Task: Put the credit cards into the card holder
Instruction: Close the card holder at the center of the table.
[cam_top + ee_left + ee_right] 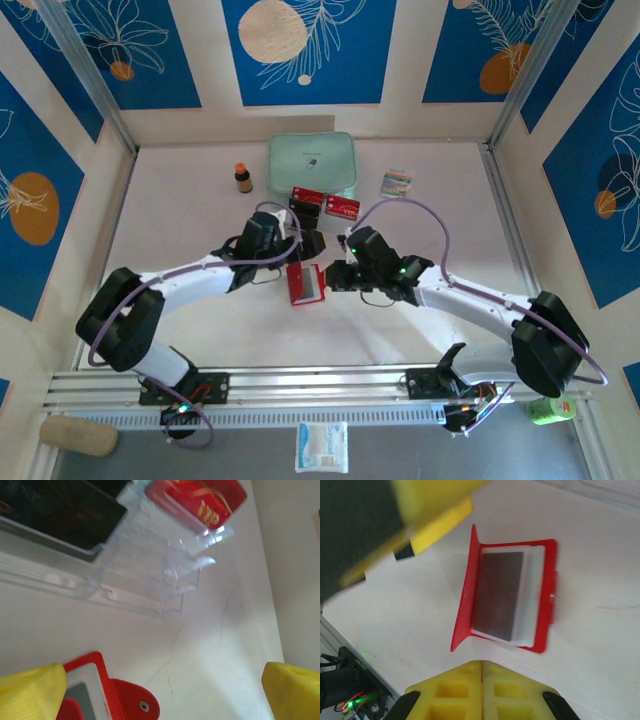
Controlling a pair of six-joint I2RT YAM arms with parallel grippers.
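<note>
The card holder [305, 283] lies open on the table between my two grippers, red with a pale clear pocket. A dark-faced card [497, 592] sits inside that pocket of the card holder [545, 600]. My right gripper [482, 664] is shut just short of its near edge, with nothing between the fingers. My left gripper [162, 695] hangs open above the holder's clasp tab [132, 702]. Red credit cards [342, 207] stand in a clear stand [150, 565] beyond it, one red card [200, 500] showing at the top.
A mint-green case [311, 163] lies at the back centre, with a small brown bottle [243, 178] to its left and a pale striped packet [397, 182] to its right. Metal rails [300, 385] run along the near edge.
</note>
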